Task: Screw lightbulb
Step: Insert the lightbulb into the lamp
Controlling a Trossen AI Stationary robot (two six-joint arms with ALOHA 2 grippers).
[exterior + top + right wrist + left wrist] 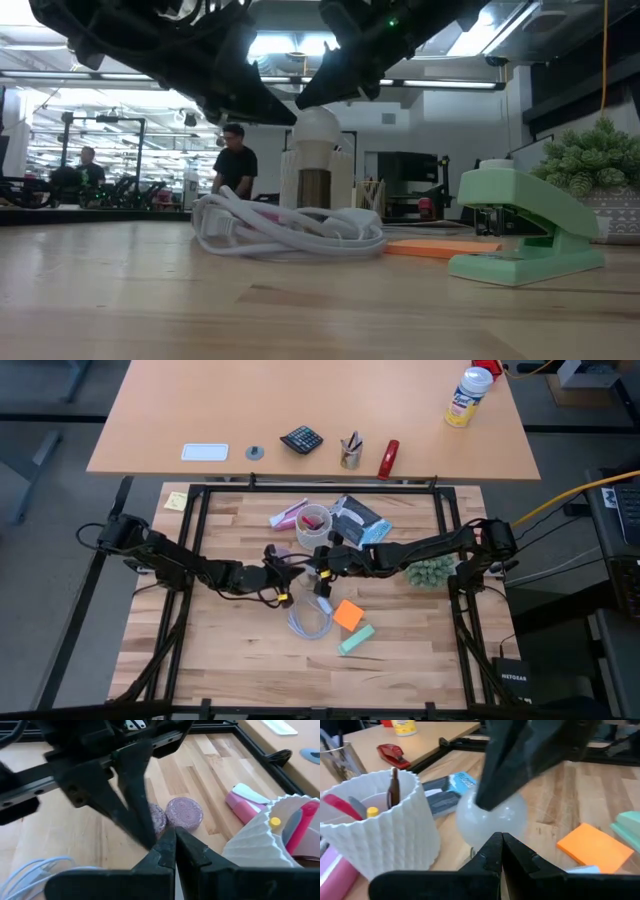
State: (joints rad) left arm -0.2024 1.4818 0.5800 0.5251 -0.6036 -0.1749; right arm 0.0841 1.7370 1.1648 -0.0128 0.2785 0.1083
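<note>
At frame centre, your lightbulb [315,128] stands upright in its socket, axis vertical, with both the closed, empty left gripper [283,572] and right gripper [322,560] right beside its dome.

High cam looked straight down; low cam sat level at tabletop; wrist cams close; low and left wrist cams shared lightbulb [492,815].

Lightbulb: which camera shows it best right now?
The left wrist view: the lightbulb fills the middle, its frosted globe just beyond the shut left gripper. The low view shows it down to its socket under the arms. In the high and right wrist views, the arms hide it.
</note>
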